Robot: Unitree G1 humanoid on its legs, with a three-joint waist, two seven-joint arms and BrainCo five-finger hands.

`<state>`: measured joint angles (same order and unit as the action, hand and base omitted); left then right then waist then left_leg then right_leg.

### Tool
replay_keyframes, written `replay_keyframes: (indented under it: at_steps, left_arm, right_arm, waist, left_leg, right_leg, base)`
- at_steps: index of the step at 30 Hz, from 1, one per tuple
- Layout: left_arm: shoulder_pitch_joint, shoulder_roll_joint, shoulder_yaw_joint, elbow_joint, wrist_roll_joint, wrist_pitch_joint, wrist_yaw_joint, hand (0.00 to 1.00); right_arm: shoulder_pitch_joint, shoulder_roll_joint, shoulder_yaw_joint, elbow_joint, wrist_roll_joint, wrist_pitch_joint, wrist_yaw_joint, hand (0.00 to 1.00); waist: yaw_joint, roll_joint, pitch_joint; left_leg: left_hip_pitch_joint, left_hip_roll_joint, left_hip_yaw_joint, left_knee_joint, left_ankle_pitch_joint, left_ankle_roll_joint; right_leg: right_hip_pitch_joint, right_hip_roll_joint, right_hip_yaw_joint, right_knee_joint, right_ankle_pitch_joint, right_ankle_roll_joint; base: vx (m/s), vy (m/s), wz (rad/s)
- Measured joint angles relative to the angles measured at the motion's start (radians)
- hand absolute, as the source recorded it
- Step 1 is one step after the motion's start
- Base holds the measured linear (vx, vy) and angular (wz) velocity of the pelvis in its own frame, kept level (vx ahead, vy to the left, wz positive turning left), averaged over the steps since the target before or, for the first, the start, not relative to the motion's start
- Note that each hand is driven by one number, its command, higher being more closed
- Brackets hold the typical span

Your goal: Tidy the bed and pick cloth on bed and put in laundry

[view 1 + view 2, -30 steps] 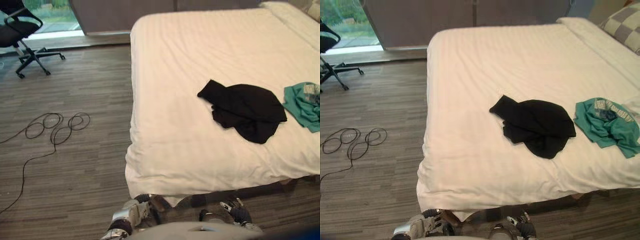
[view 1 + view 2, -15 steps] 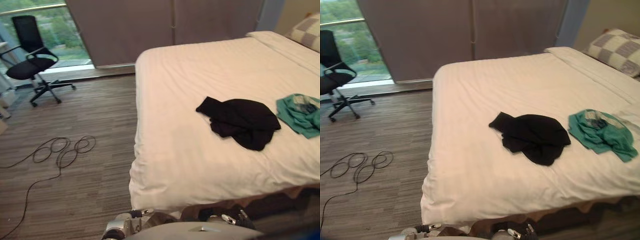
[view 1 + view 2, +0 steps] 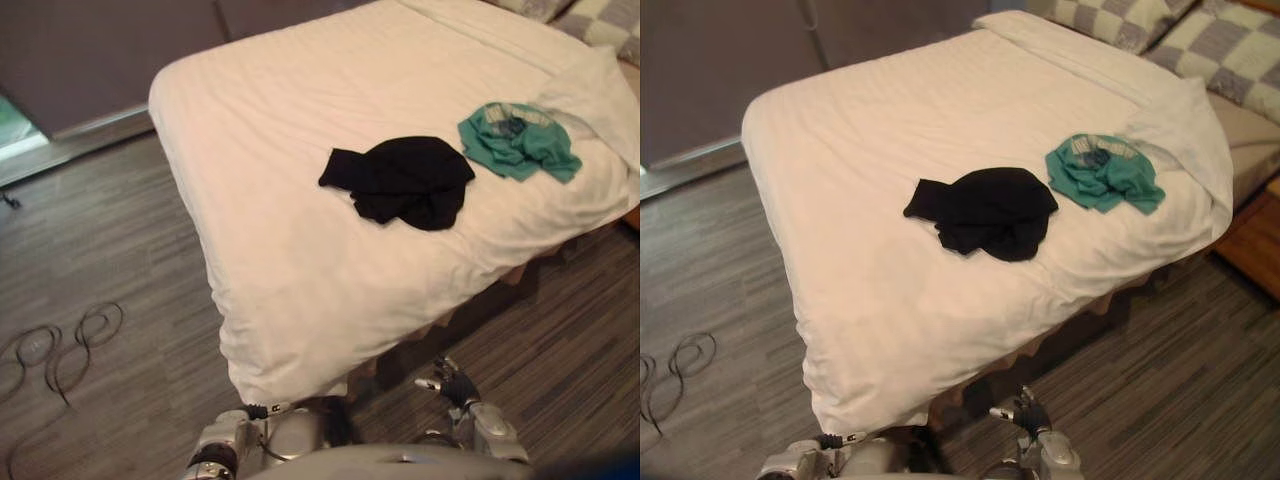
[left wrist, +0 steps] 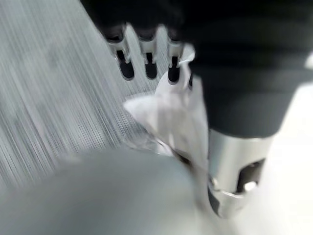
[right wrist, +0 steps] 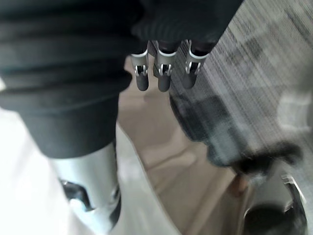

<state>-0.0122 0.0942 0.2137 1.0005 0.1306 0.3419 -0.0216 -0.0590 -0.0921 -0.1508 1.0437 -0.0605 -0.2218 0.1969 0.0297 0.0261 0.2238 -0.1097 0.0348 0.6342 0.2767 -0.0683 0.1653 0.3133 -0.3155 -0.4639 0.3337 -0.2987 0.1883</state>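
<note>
A black cloth [image 3: 400, 182] lies crumpled on the white duvet [image 3: 270, 250], about mid-bed. A teal cloth [image 3: 515, 142] lies bunched just to its right, close to a folded-back corner of the duvet [image 3: 1185, 125]. Both hands hang low in front of the bed's foot, well short of the cloths. My left hand [image 3: 235, 440] sits under the duvet's near corner, its fingers [image 4: 146, 56] straight and holding nothing. My right hand [image 3: 452, 382] hovers over the floor by the bed base, its fingers [image 5: 164, 71] straight too.
Chequered pillows [image 3: 1230, 50] lie at the head of the bed on the far right. A wooden piece of furniture [image 3: 1260, 240] stands at the bed's right side. Grey striped floor [image 3: 90, 230] runs along the left, up to a dark curtain wall [image 3: 700, 70].
The camera has swung to the right: the office chair has left the picture and the bed's right side and pillows have come in. The cloths lie as before; both hands stay low.
</note>
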Motion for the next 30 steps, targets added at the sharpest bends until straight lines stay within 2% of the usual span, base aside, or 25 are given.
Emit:
replay_keyframes:
  at_steps: [1, 2, 3, 4, 5, 6, 8, 10, 11, 12, 13, 14, 15, 16, 17, 18, 19, 21, 24, 25, 26, 27, 28, 29, 30]
  left_arm:
    - [0.008, -0.001, -0.004, 0.008, -0.001, 0.0, 0.007, 0.0]
    - [0.024, -0.009, -0.009, 0.01, 0.001, -0.001, 0.006, 0.0]
    - [0.051, -0.016, -0.015, 0.017, 0.003, -0.01, 0.006, 0.0]
    - [0.076, -0.026, -0.016, 0.029, 0.004, -0.022, 0.006, 0.0]
    - [0.123, -0.037, -0.018, 0.043, 0.01, -0.037, 0.006, 0.0]
    - [0.137, -0.044, -0.018, 0.043, 0.011, -0.045, 0.006, 0.0]
    - [0.213, -0.053, -0.05, 0.045, 0.019, -0.075, 0.009, 0.0]
    - [0.229, -0.052, -0.055, 0.045, 0.021, -0.091, 0.02, 0.0]
    - [0.235, -0.049, -0.054, 0.042, 0.04, -0.111, 0.028, 0.0]
    - [0.229, -0.048, -0.055, 0.035, 0.082, -0.132, 0.032, 0.0]
    - [0.224, -0.042, -0.057, 0.033, 0.092, -0.135, 0.032, 0.0]
    - [0.197, -0.027, -0.054, 0.03, 0.13, -0.136, 0.032, 0.0]
    - [0.197, -0.029, -0.055, 0.03, 0.151, -0.134, 0.03, 0.0]
    - [0.2, -0.028, -0.061, 0.034, 0.171, -0.135, 0.029, 0.0]
    - [0.181, -0.011, -0.082, 0.036, 0.186, -0.126, 0.032, 0.0]
    - [0.162, 0.035, -0.156, 0.036, 0.196, -0.126, 0.018, 0.0]
    - [0.157, 0.04, -0.166, 0.036, 0.195, -0.126, 0.017, 0.0]
    - [0.119, 0.053, -0.214, 0.043, 0.194, -0.101, 0.009, 0.0]
    - [0.106, 0.081, -0.253, 0.044, 0.184, -0.095, -0.018, 0.0]
    - [0.106, 0.09, -0.256, 0.047, 0.172, -0.109, -0.029, 0.0]
    - [0.099, 0.106, -0.251, 0.047, 0.163, -0.124, -0.037, 0.0]
    - [0.101, 0.102, -0.248, 0.047, 0.162, -0.136, -0.038, 0.0]
    - [0.117, 0.074, -0.238, 0.046, 0.159, -0.154, -0.034, 0.0]
    - [0.141, 0.075, -0.201, 0.047, 0.147, -0.171, -0.027, 0.0]
    - [0.151, 0.075, -0.193, 0.046, 0.14, -0.171, -0.022, 0.0]
  right_arm:
    - [-0.022, -0.014, 0.003, 0.0, 0.001, 0.015, 0.003, 0.0]
    - [-0.023, -0.022, 0.005, -0.002, 0.003, 0.023, 0.003, 0.0]
    - [-0.02, -0.035, 0.01, 0.003, 0.01, 0.034, 0.004, 0.0]
    - [-0.013, -0.046, 0.016, 0.008, 0.017, 0.044, 0.004, 0.0]
    - [-0.007, -0.065, 0.021, 0.024, 0.019, 0.058, 0.004, 0.0]
    - [-0.006, -0.076, 0.023, 0.034, 0.019, 0.061, 0.004, 0.0]
    - [0.006, -0.092, 0.014, 0.057, 0.019, 0.063, 0.0, 0.0]
    - [0.028, -0.091, 0.012, 0.057, 0.023, 0.062, -0.004, 0.0]
    - [0.044, -0.088, 0.008, 0.057, 0.051, 0.062, -0.005, 0.0]
    - [0.051, -0.078, 0.005, 0.056, 0.091, 0.058, -0.008, 0.0]
    - [0.054, -0.074, 0.007, 0.056, 0.095, 0.054, -0.007, 0.0]
    - [0.076, -0.054, 0.008, 0.053, 0.112, 0.036, -0.006, 0.0]
    - [0.084, -0.054, 0.002, 0.04, 0.141, 0.019, -0.009, 0.0]
    - [0.086, -0.052, -0.001, 0.03, 0.149, 0.016, -0.016, 0.0]
    - [0.098, -0.044, -0.011, 0.017, 0.157, 0.014, -0.026, 0.0]
    - [0.108, -0.033, -0.024, 0.012, 0.159, 0.0, -0.026, 0.0]
    - [0.11, -0.031, -0.029, 0.012, 0.158, -0.004, -0.026, 0.0]
    - [0.116, -0.022, -0.048, 0.015, 0.173, -0.026, -0.029, 0.0]
    - [0.124, 0.006, -0.092, 0.02, 0.177, -0.044, -0.033, 0.0]
    - [0.138, 0.014, -0.116, 0.017, 0.173, -0.047, -0.038, 0.0]
    - [0.166, 0.019, -0.127, 0.013, 0.163, -0.044, -0.046, 0.0]
    - [0.18, 0.02, -0.136, 0.011, 0.156, -0.043, -0.047, 0.0]
    - [0.197, 0.019, -0.16, -0.004, 0.155, -0.041, -0.049, 0.0]
    - [0.206, 0.019, -0.155, -0.015, 0.142, -0.035, -0.05, 0.0]
    - [0.214, 0.025, -0.152, -0.019, 0.128, -0.029, -0.049, 0.0]
  waist:
    - [0.014, 0.017, 0.017]
    - [0.018, 0.033, 0.026]
    - [0.017, 0.047, 0.039]
    - [0.016, 0.062, 0.049]
    - [0.017, 0.077, 0.046]
    - [0.015, 0.082, 0.046]
    - [0.024, 0.082, 0.043]
    - [0.037, 0.084, 0.041]
    - [0.041, 0.1, 0.034]
    - [0.03, 0.074, 0.019]
    - [0.023, 0.067, 0.014]
    - [0.006, 0.056, -0.002]
    - [0.008, 0.084, -0.007]
    - [0.01, 0.09, -0.013]
    - [-0.016, 0.063, -0.021]
    - [-0.047, 0.043, -0.036]
    - [-0.051, 0.043, -0.036]
    - [-0.063, 0.041, -0.043]
    - [-0.077, 0.009, -0.039]
    - [-0.093, -0.011, -0.029]
    - [-0.092, -0.027, -0.024]
    - [-0.086, -0.025, -0.025]
    - [-0.071, 0.002, -0.036]
    - [-0.047, 0.001, -0.034]
    - [-0.051, -0.012, -0.039]
  left_leg:
    - [-0.008, 0.031, 0.031, 0.04, -0.01, -0.008]
    - [-0.013, 0.062, 0.014, 0.087, -0.016, -0.018]
    - [-0.014, 0.09, -0.058, 0.136, -0.018, -0.038]
    - [-0.015, 0.094, -0.152, 0.168, -0.007, -0.069]
    - [-0.017, 0.086, -0.312, 0.176, 0.023, -0.124]
    - [-0.023, 0.087, -0.36, 0.18, 0.026, -0.131]
    - [-0.077, 0.085, -0.472, 0.345, -0.041, -0.16]
    - [-0.099, 0.086, -0.505, 0.471, -0.103, -0.174]
    - [-0.141, 0.087, -0.553, 0.519, -0.112, -0.19]
    - [-0.133, 0.061, -0.598, 0.445, -0.11, -0.221]
    - [-0.129, 0.054, -0.604, 0.413, -0.111, -0.233]
    - [-0.116, 0.05, -0.645, 0.436, -0.178, -0.29]
    - [-0.083, 0.073, -0.684, 0.49, -0.24, -0.3]
    - [-0.054, 0.076, -0.685, 0.442, -0.269, -0.295]
    - [0.0, 0.053, -0.672, 0.335, -0.282, -0.289]
    - [0.043, 0.033, -0.668, 0.224, -0.265, -0.261]
    - [0.048, 0.033, -0.667, 0.209, -0.263, -0.257]
    - [0.076, 0.035, -0.662, 0.121, -0.248, -0.234]
    - [0.1, 0.009, -0.637, 0.022, -0.182, -0.221]
    - [0.114, 0.003, -0.634, -0.006, -0.163, -0.223]
    - [0.132, -0.008, -0.63, -0.014, -0.159, -0.225]
    - [0.138, -0.017, -0.63, -0.012, -0.161, -0.221]
    - [0.152, -0.008, -0.613, -0.044, -0.171, -0.161]
    - [0.176, 0.018, -0.539, -0.069, -0.152, -0.152]
    - [0.184, 0.023, -0.53, -0.07, -0.15, -0.153]
  right_leg:
    - [0.024, 0.027, -0.001, -0.101, -0.01, 0.011]
    - [0.044, 0.046, 0.01, -0.151, -0.009, 0.01]
    - [0.064, 0.067, 0.04, -0.172, -0.008, 0.002]
    - [0.066, 0.077, 0.075, -0.158, -0.008, -0.008]
    - [0.024, 0.073, 0.152, -0.105, -0.03, -0.037]
    - [-0.005, 0.073, 0.183, -0.081, -0.039, -0.048]
    - [-0.153, 0.088, 0.307, 0.002, -0.047, -0.087]
    - [-0.229, 0.113, 0.381, 0.04, -0.042, -0.095]
    - [-0.277, 0.143, 0.414, 0.067, -0.042, -0.095]
    - [-0.315, 0.144, 0.453, 0.052, -0.025, -0.11]
    - [-0.321, 0.144, 0.457, 0.038, -0.012, -0.114]
    - [-0.345, 0.137, 0.452, -0.007, 0.054, -0.078]
    - [-0.358, 0.171, 0.465, 0.006, 0.082, -0.069]
    - [-0.378, 0.179, 0.473, 0.022, 0.086, -0.065]
    - [-0.393, 0.166, 0.474, 0.037, 0.098, -0.056]
    - [-0.419, 0.148, 0.453, 0.038, 0.127, -0.062]
    - [-0.418, 0.147, 0.447, 0.032, 0.138, -0.065]
    - [-0.406, 0.146, 0.412, -0.049, 0.205, -0.06]
    - [-0.415, 0.131, 0.409, -0.113, 0.245, -0.063]
    - [-0.419, 0.127, 0.407, -0.114, 0.247, -0.072]
    - [-0.419, 0.122, 0.396, -0.128, 0.23, -0.088]
    - [-0.413, 0.121, 0.381, -0.141, 0.214, -0.099]
    - [-0.417, 0.128, 0.33, -0.124, 0.182, -0.127]
    - [-0.476, 0.1, 0.297, 0.045, 0.165, -0.153]
    - [-0.492, 0.088, 0.284, 0.14, 0.16, -0.16]
  base:
    - [-0.23, -0.051, -0.99]
    - [-0.23, -0.153, -1.11]
    - [-0.17, -0.284, -0.91]
    - [-0.16, -0.4, -1.16]
    - [-0.17, -0.306, -1.11]
    - [-0.2, -0.174, -1.38]
    - [-0.19, 0.006, -1.44]
    - [-0.12, 0.062, -1.17]
    - [-0.1, 0.029, -1.01]
    - [-0.07, -0.005, -0.61]
    - [0.12, -0.026, -0.42]
    - [0.41, -0.052, -0.6]
    - [0.48, -0.037, -0.77]
    - [0.44, -0.019, -0.73]
    - [0.3, -0.015, -0.31]
    - [0.24, -0.029, -0.15]
    - [0.22, -0.056, -0.12]
    - [0.16, -0.076, -0.33]
    - [0.15, -0.129, -0.37]
    - [0.12, -0.126, -0.1]
    - [0.08, -0.099, -0.17]
    - [0.01, -0.004, -0.55]
    - [-0.03, 0.014, -1.11]
    - [-0.01, -0.012, -1.12]
    - [-0.03, -0.1, -0.9]
